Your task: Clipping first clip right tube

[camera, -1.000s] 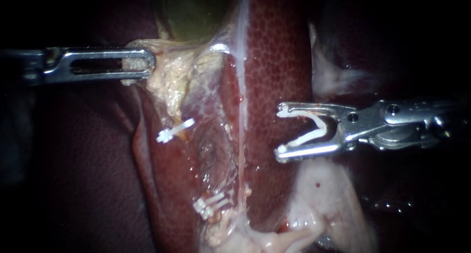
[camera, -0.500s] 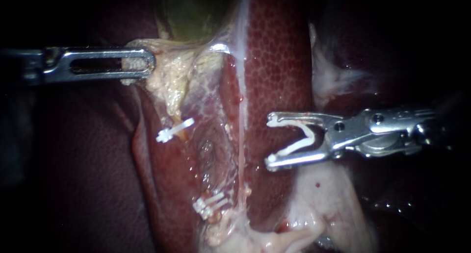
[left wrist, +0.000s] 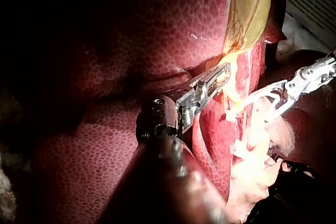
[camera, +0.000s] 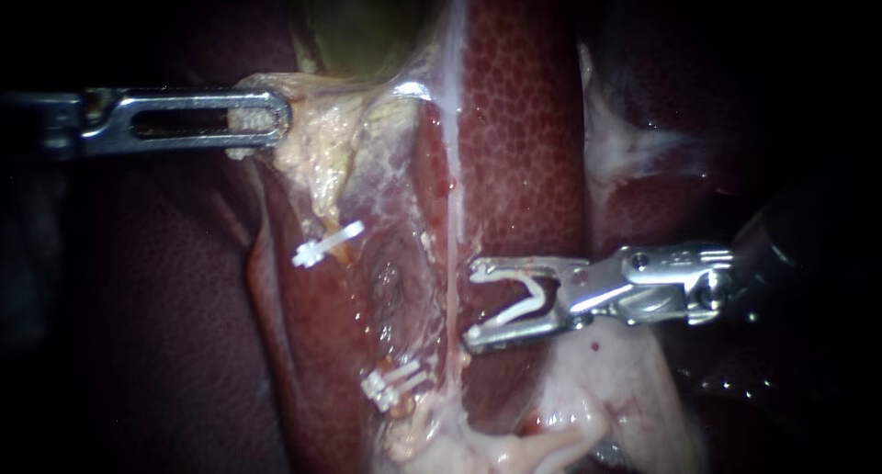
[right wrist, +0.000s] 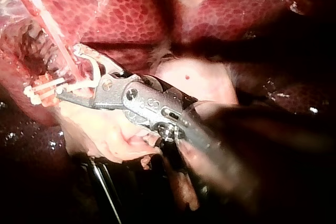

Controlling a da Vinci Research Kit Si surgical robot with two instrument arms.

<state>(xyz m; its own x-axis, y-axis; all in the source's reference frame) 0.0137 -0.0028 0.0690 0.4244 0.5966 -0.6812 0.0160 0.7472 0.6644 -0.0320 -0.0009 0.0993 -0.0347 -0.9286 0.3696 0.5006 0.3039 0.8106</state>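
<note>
Your right instrument [camera: 474, 305] has moved left and nearer since a second ago, from over the right part of the liver's [camera: 524, 116] mottled strip to just beside the right tube [camera: 451, 217]; the left instrument [camera: 274, 120] has not shifted. Its jaws are pressed onto the pale edge of the gallbladder [camera: 367, 24] at far left, holding it taut. The right jaws stand wide apart and cradle the clip [camera: 525, 299] between them, one white leg against each jaw; the tube is not yet inside them, as far as the views show. You are in the approach – the clip is loaded but not placed. The next move calls for easing left until both legs straddle the tube, then closing. The clip's mouth points left, its long axis left-right – roughly across the tube, which runs far to near.
</note>
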